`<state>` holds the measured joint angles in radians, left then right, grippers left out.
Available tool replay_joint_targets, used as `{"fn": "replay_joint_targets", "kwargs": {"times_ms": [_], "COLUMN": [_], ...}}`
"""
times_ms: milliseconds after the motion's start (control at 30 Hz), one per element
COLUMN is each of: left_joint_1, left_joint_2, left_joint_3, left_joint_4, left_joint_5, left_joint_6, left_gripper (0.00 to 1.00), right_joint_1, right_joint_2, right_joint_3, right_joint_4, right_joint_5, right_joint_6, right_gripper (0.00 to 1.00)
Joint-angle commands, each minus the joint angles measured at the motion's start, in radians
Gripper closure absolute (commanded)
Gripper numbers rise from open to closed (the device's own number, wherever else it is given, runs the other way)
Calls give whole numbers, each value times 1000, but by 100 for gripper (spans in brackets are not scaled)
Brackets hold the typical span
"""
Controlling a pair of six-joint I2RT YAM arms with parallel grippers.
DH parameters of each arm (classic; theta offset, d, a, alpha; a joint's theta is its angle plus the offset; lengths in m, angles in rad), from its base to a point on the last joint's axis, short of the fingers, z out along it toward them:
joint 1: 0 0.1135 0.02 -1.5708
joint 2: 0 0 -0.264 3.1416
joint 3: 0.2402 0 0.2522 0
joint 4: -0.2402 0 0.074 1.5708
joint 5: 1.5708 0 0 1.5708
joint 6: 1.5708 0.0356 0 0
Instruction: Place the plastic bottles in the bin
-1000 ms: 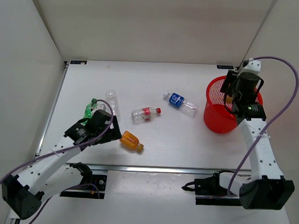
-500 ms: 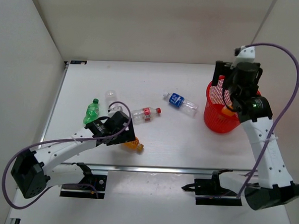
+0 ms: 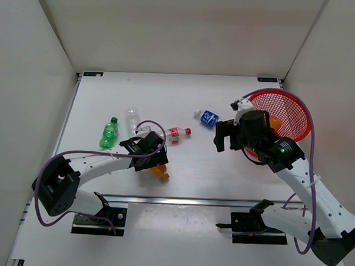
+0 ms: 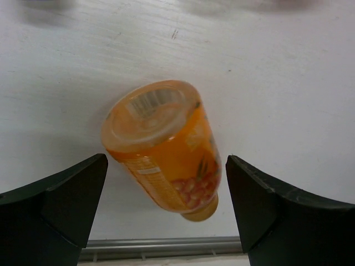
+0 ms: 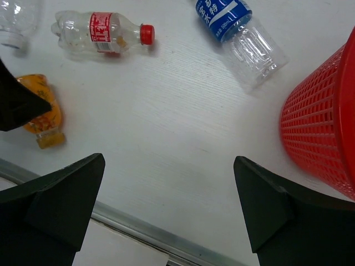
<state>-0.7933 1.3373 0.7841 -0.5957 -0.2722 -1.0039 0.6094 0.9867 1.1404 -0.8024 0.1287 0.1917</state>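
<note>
A stubby orange bottle [image 4: 161, 147] lies near the table's front edge, between the open jaws of my left gripper [image 4: 166, 183], which do not touch it. In the top view the left gripper [image 3: 151, 158] covers most of this bottle [image 3: 160, 172]. My right gripper [image 3: 224, 135] is open and empty above the table, left of the red mesh bin [image 3: 284, 107]. A second orange bottle [image 3: 274, 122] lies inside the bin. On the table lie a red-label bottle [image 3: 175, 134], a blue-label bottle [image 3: 208, 116], a green bottle [image 3: 108, 133] and a clear bottle [image 3: 131, 116].
The right wrist view shows the red-label bottle [image 5: 100, 31], the blue-label bottle [image 5: 238, 27], the orange bottle [image 5: 41, 119], the bin's wall [image 5: 321, 133] and the metal rail [image 5: 144, 227] along the table's front edge. White walls enclose the table on three sides.
My right arm has swung from above the bin down and left over the table. My left gripper has moved right from the green bottle to the orange bottle.
</note>
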Motion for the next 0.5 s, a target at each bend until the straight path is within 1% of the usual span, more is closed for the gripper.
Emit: {"fn": "replay_joint_targets", "kwargs": {"times_ms": [0,100,167,200,267,300,367,400,467], "left_joint_1": [6,0,-3,-4,-17,-26,-50,-66,-87], "left_joint_2": [37,72,101,106,152,166,175,180,197], "left_joint_3": [9,10,17,29,61,90,139,179,298], "left_joint_4": [56,86,112,119,111,115,112,116,123], "left_joint_5": [-13,-12,-16,-21,1,5,10,24,51], "left_joint_6": [-4,-6,17,24,54,74,102,129,178], "left_gripper": [1,2,8,15,38,41,55,59,62], "right_joint_1": [1,-37,-83,-114,-146,-169,-195,-203,-247], "right_joint_2": [-72,-123,-131,-138,-151,-158,-169,-178,-201], "right_joint_3": [3,-16,-21,-27,-31,-27,1,2,30], "right_joint_4": [25,16,-1,-4,-4,-12,-24,-27,-32], "right_joint_5": [-48,-37,-58,-82,-92,-90,-60,-38,26], "right_joint_6": [46,49,37,38,28,23,11,3,6], "right_gripper": [1,0,1,1,0,1,1,1,1]}}
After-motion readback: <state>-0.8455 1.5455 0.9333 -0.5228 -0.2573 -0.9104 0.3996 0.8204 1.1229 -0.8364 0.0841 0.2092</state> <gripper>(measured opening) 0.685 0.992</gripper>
